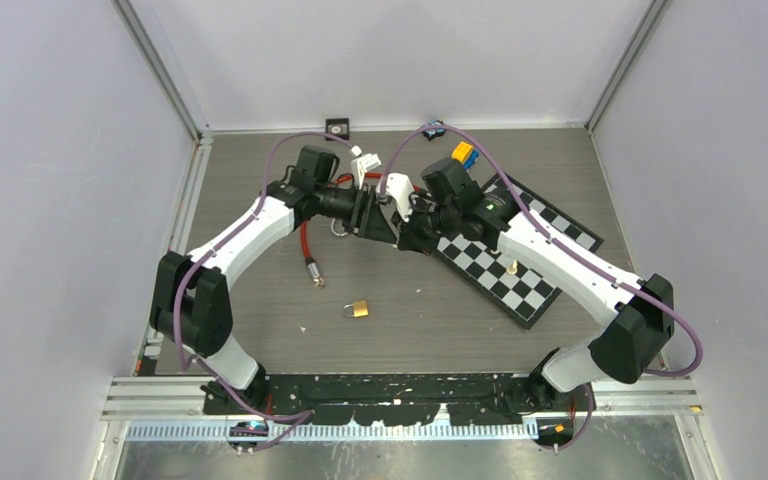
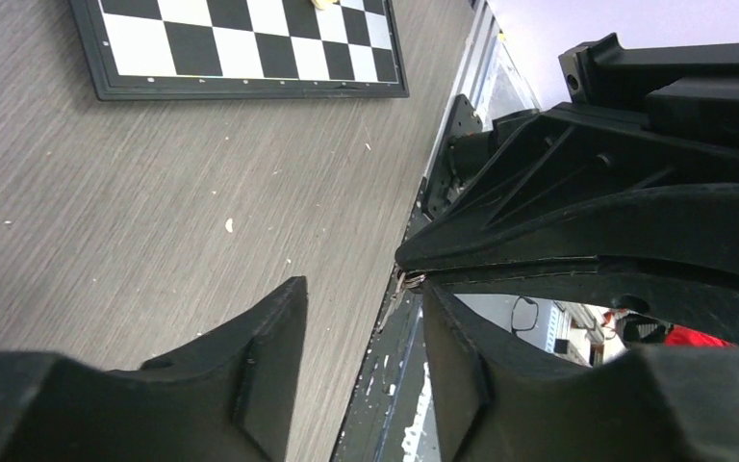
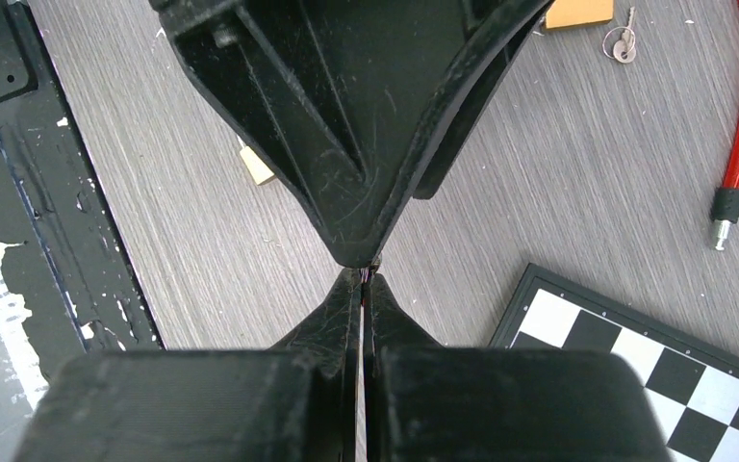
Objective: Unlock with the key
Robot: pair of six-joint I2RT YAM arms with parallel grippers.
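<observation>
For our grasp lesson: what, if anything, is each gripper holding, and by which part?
Right gripper pinches a small metal piece, likely the key; gripped part hidden. Left gripper holds nothing.

- Table: grey wood-grain.
- Chessboard: black-and-white checks, black frame.
- Padlock: brass-gold body, silver shackle.
- Cable: red, black end sleeve.
- Key: silvery.
- Left arm, right arm: 2 white shells, black joints, purple leads.
- Walls: pale lilac-grey.
</observation>
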